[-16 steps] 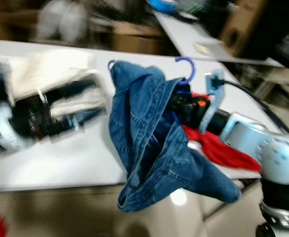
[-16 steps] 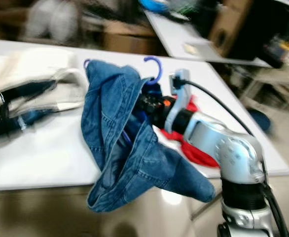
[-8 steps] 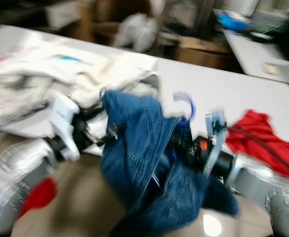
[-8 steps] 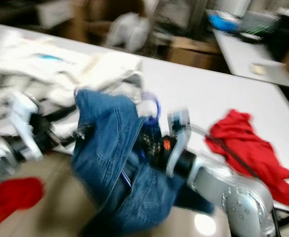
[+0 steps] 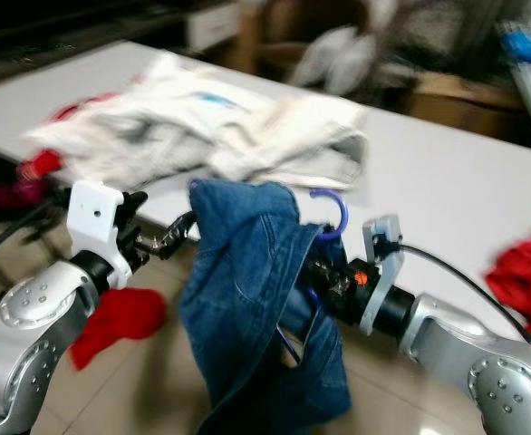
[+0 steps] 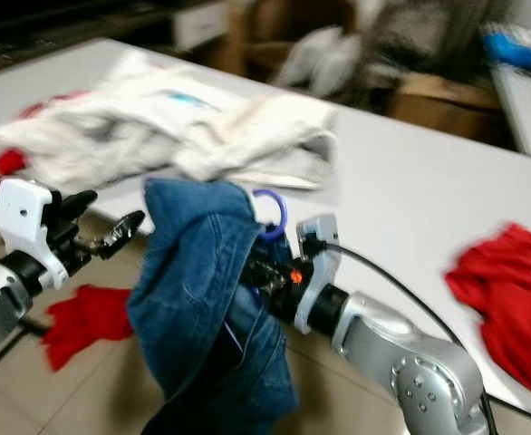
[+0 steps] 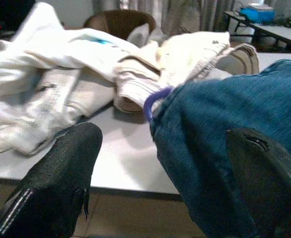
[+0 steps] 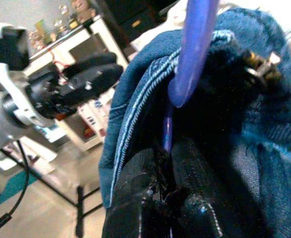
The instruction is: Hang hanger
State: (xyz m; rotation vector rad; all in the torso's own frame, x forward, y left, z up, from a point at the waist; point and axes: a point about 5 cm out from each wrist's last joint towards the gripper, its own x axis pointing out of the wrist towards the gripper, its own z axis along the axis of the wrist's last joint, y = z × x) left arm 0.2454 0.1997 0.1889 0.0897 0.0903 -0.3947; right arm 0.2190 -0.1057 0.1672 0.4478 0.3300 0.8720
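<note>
A blue denim garment (image 5: 256,299) hangs over a purple hanger whose hook (image 5: 335,213) sticks up above it. My right gripper (image 8: 168,198) is shut on the hanger's purple stem, its fingers mostly buried in the denim (image 8: 135,124). In the head views this arm (image 5: 447,331) reaches in from the right, off the table's near edge. My left gripper (image 5: 161,222) stands open just left of the garment's upper edge. In the left wrist view its two black fingers (image 7: 61,183) are spread wide, with the denim (image 7: 225,129) and the hanger's purple end (image 7: 153,101) ahead of them.
A white table (image 5: 447,181) carries a heap of white and cream clothes (image 5: 211,127) and a red garment (image 6: 510,290) at the right. A red cloth (image 5: 120,317) lies on the tiled floor below my left arm. More red clothing (image 5: 39,168) sits at the table's left end.
The camera has swung left along the table. My left arm has come down with its gripper open beside the denim. The right gripper still holds the hanger.
</note>
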